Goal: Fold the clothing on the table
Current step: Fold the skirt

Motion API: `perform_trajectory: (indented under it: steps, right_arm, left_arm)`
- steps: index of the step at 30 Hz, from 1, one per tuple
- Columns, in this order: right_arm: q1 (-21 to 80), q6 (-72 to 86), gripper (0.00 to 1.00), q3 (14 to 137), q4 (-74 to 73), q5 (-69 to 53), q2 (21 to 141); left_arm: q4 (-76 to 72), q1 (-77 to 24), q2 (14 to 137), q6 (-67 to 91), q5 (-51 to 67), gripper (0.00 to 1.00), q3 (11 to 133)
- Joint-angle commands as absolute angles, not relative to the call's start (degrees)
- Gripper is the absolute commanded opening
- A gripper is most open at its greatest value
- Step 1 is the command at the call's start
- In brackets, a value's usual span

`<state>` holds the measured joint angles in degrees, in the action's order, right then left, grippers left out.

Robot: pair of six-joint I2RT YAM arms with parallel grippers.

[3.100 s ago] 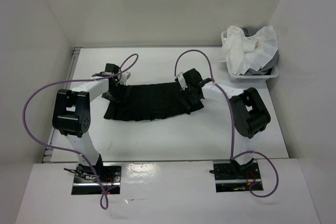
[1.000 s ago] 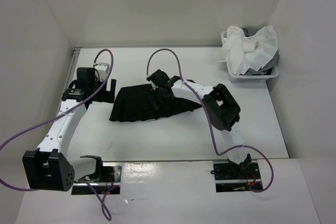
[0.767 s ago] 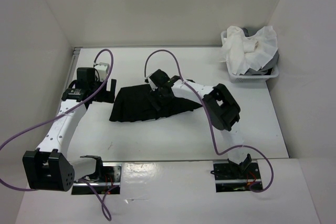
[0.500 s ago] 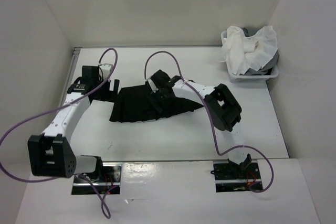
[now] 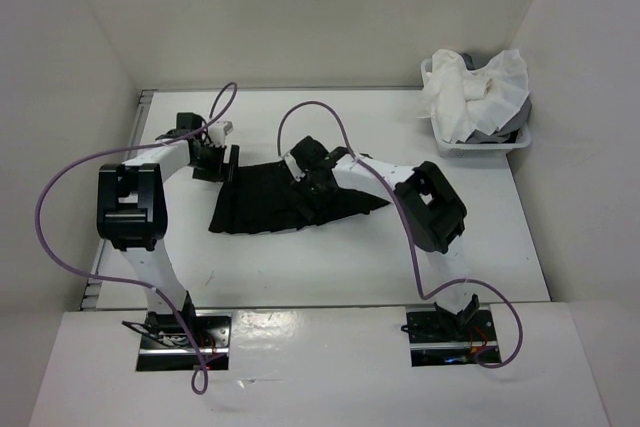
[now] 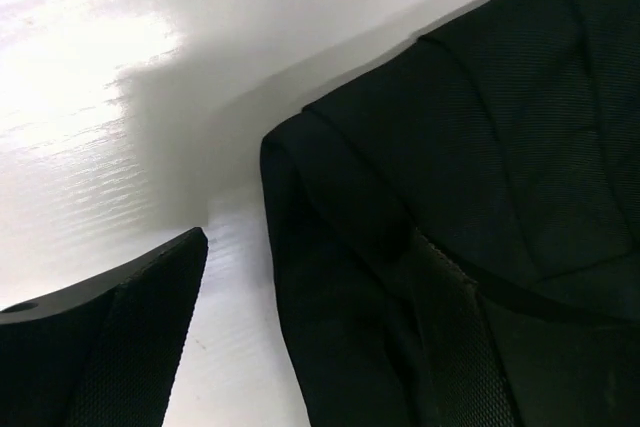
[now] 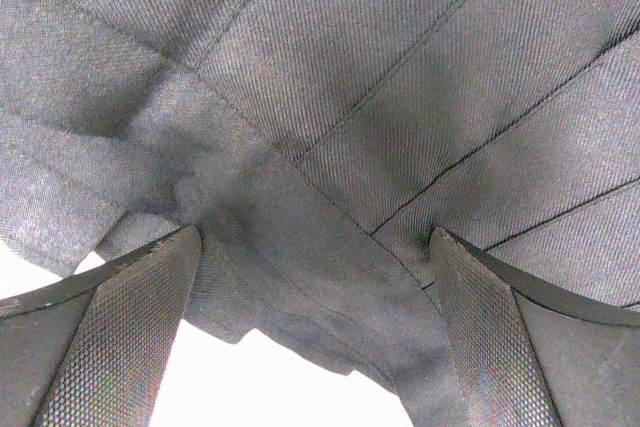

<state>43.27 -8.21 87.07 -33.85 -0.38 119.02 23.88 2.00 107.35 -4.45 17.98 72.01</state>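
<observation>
black pleated skirt lies partly folded on the white table — left jaws and right jaws both apart.

We see plain white walls: one just behind the white basket, one beside it, another far opposite.

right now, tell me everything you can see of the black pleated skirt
The black pleated skirt of thin woven fabric lies flat on the white table, running left to right, with pleat lines visible. Layers overlap near its middle, so it looks partly folded. The open left hand straddles its far left corner, and the open right hand is down over its middle.
</observation>
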Motion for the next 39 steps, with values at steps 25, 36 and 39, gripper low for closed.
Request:
perform_trajectory:
  steps: [25, 36, 39]
  right_arm:
    - [36.3, -9.8, 1.00, 84.7, -32.4, -4.6, 106.1]
    - [17.3, -14.9, 1.00, 79.7, -31.9, -15.9, 101.9]
    - [13.8, -16.8, 1.00, 79.2, -32.7, -20.5, 103.6]
  left_arm:
    - [23.5, 3.3, 113.0, -4.7, 24.5, 0.00, 72.6]
    - [24.6, 3.3, 111.4, -3.1, 23.4, 0.00, 72.1]
    - [24.6, 3.3, 111.4, -3.1, 23.4, 0.00, 72.1]
